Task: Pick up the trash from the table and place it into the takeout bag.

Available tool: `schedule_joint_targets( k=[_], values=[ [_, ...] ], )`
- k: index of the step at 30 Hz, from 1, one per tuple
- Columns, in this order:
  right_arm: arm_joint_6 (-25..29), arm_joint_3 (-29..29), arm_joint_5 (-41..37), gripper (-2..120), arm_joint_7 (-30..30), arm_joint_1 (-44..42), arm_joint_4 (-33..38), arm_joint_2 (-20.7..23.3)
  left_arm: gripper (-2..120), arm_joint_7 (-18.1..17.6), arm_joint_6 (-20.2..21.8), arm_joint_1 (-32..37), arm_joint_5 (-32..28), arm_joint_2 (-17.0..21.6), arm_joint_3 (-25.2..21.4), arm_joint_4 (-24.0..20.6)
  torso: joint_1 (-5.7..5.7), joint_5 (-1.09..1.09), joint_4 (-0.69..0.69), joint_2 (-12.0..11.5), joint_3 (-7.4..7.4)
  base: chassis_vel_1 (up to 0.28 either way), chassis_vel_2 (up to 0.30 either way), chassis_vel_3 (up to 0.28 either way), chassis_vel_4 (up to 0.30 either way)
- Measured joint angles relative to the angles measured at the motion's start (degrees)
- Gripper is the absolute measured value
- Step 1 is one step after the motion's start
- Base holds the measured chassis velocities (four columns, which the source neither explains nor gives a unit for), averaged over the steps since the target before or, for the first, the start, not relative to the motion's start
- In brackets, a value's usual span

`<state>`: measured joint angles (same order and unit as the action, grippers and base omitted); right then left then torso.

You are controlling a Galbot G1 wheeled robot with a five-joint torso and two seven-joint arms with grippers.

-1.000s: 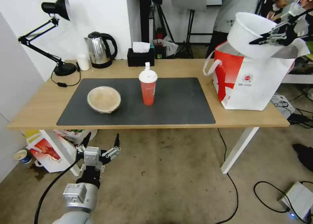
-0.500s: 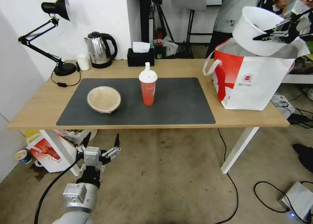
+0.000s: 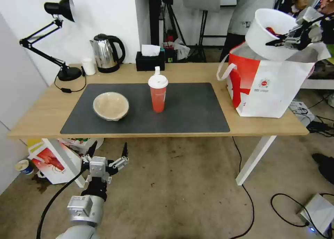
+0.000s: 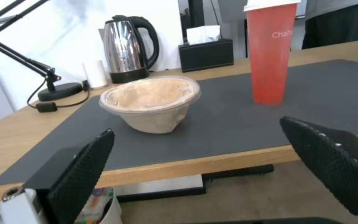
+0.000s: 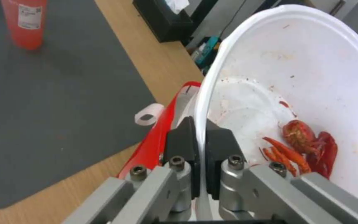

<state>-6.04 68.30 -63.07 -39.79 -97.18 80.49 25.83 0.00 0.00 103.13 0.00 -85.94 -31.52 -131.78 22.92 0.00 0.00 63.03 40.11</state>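
Note:
My right gripper point(image 3: 278, 42) is shut on the rim of the large white bowl point(image 3: 266, 33), tilted over the open top of the takeout bag point(image 3: 268, 89) at the table's right end. In the right wrist view the pads point(image 5: 218, 146) pinch the white bowl point(image 5: 311, 77) at its rim, and red crayfish scraps point(image 5: 307, 146) lie inside. The red cup point(image 3: 158, 93) with white lid and the beige bowl point(image 3: 111, 106) stand on the dark mat point(image 3: 195, 110). My left gripper point(image 3: 107, 152) hangs open just in front of the table's front edge, facing the beige bowl point(image 4: 150, 101) and red cup point(image 4: 269, 53).
A desk lamp point(image 3: 52, 37), a steel kettle point(image 3: 106, 53), a small white cup point(image 3: 89, 65) and a black tissue box point(image 3: 150, 60) line the table's back edge. A smaller red-and-white bag point(image 3: 52, 160) sits on the floor under the left end. Cables run across the floor at the right.
The right gripper has tipped the white bowl further over the bag, so the red scraps inside now show. The left arm has not moved.

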Motion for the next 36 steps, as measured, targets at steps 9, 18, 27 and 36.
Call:
schedule_joint_targets(
  k=[9, 18, 27, 36],
  values=[
    [0.2, 4.7, 1.0, 1, 1.4, -4.9, -1.4, 0.8, 100, 0.0, 0.0, 0.0, 0.0, 0.0, 0.0, 0.0, 0.0, 0.0, 0.0, 0.0, -0.01, 0.0, 0.0, 0.0, 0.0],
    [0.1, 8.2, 2.2, 1, 1.4, -8.7, -4.4, 2.2, 100, 0.0, 0.0, 0.0, 0.0, 0.0, 0.0, 0.0, 0.0, 0.0, 0.0, 0.0, -0.01, 0.0, 0.0, 0.0, 0.0],
    [0.1, 9.8, 3.4, 1, 1.5, -11.1, -6.7, 3.0, 100, 0.0, 0.0, 0.0, 0.0, 0.0, 0.0, 0.0, 0.0, 0.0, 0.0, 0.0, -0.01, 0.0, 0.0, 0.0, 0.0],
    [0.1, 9.9, 4.4, 1, 1.5, -12.4, -7.8, 2.6, 100, 0.0, 0.0, 0.0, 0.0, 0.0, 0.0, 0.0, 0.0, 0.01, -0.01, 0.0, -0.01, 0.0, 0.0, 0.0, 0.0]
  ],
)
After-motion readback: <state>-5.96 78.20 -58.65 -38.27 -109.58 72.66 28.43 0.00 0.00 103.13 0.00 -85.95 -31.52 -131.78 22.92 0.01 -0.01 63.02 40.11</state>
